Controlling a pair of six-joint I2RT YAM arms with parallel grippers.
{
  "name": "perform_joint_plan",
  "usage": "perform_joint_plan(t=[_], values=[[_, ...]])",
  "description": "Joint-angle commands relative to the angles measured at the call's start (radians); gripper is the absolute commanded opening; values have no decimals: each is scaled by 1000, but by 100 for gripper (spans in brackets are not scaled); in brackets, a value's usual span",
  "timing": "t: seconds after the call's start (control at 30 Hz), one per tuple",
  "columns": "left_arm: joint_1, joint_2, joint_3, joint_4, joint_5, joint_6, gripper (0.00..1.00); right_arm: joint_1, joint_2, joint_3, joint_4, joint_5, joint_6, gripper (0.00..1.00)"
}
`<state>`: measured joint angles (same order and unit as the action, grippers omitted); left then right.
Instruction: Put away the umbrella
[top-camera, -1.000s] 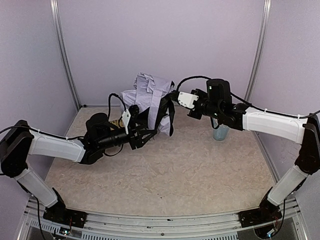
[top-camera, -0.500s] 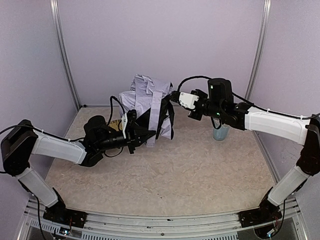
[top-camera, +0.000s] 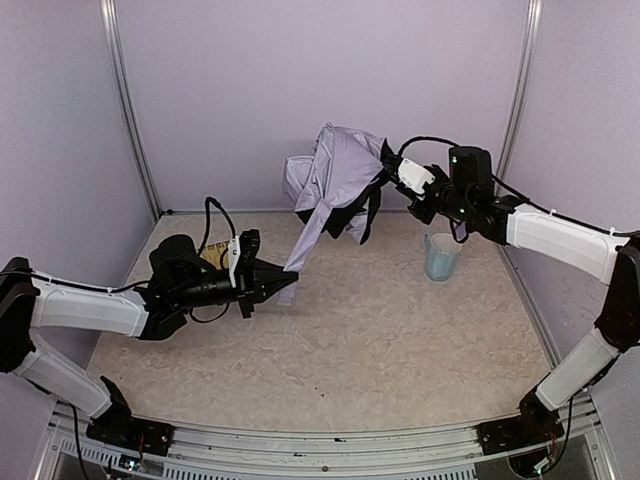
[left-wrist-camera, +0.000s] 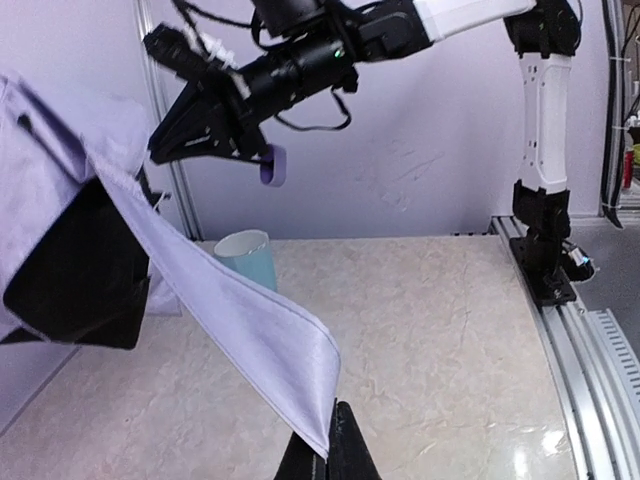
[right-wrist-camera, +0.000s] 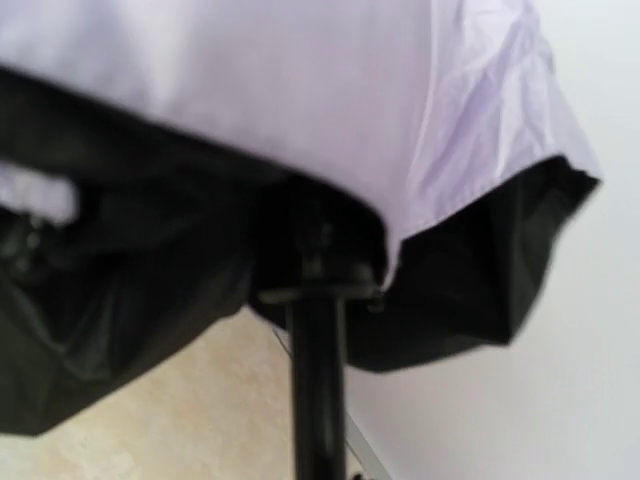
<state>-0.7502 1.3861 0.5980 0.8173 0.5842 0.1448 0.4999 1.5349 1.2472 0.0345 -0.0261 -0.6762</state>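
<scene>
The umbrella (top-camera: 340, 175) hangs in the air at the back of the table, with pale lavender fabric (right-wrist-camera: 300, 80) outside and black inside. My right gripper (top-camera: 388, 168) is shut on its black shaft (right-wrist-camera: 315, 380) and holds it up. The small lavender handle (left-wrist-camera: 272, 165) shows under that gripper. The fabric strap (left-wrist-camera: 230, 320) runs taut from the canopy down to my left gripper (left-wrist-camera: 328, 452), which is shut on the strap's end. In the top view the left gripper (top-camera: 287, 273) sits well above the table, left of centre.
A light blue mug (top-camera: 441, 256) stands on the table under the right arm and also shows in the left wrist view (left-wrist-camera: 248, 256). A woven straw tray (top-camera: 212, 259) lies mostly hidden behind the left arm. Lavender walls with metal posts enclose the table.
The left gripper shut on the strap and moved a little toward the front, and the strap went taut. The right arm lifted the umbrella up and to the right, uncovering the mug.
</scene>
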Motion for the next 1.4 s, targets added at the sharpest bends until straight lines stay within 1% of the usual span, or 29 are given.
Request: perform_joint_plan(t=[0.0, 0.03, 0.13, 0.2, 0.27, 0.33, 0.4, 0.5, 0.67, 0.83, 0.97, 1.03, 1.13, 1.23, 1.37], values=[[38, 22, -48, -121, -39, 96, 0, -13, -114, 57, 42, -103, 93, 0], [48, 40, -36, -142, -65, 125, 0, -14, -126, 59, 15, -164, 87, 0], [82, 100, 14, -191, -112, 166, 0, -14, -149, 71, -120, -420, 37, 0], [108, 124, 27, -165, -116, 186, 0, -9, -141, 99, -231, -545, 24, 0], [136, 147, 26, -114, -124, 213, 0, 2, -131, 117, -327, -612, 17, 0], [164, 186, 32, -66, -116, 232, 0, 23, -134, 111, -387, -651, 11, 0], [197, 228, 45, -21, -65, 241, 0, 53, -147, 78, -412, -681, 5, 0], [234, 301, 74, 37, 32, 264, 0, 123, -163, -12, -423, -667, -4, 0], [255, 412, 155, 96, 37, 341, 0, 247, -162, -123, -455, -583, -26, 0], [253, 512, 295, 31, 71, 399, 0, 343, -131, -241, -450, -445, -71, 0], [245, 559, 355, -18, 75, 467, 0, 395, -57, -311, -443, -362, -74, 0], [235, 572, 380, -70, 53, 522, 0, 404, -16, -334, -434, -340, -65, 0], [220, 586, 396, -114, -24, 612, 0, 406, 28, -368, -400, -314, -66, 0], [220, 595, 392, -98, -93, 630, 0, 405, 80, -377, -400, -292, -54, 0], [222, 625, 406, -58, -187, 619, 0, 386, 156, -375, -412, -303, -47, 0]])
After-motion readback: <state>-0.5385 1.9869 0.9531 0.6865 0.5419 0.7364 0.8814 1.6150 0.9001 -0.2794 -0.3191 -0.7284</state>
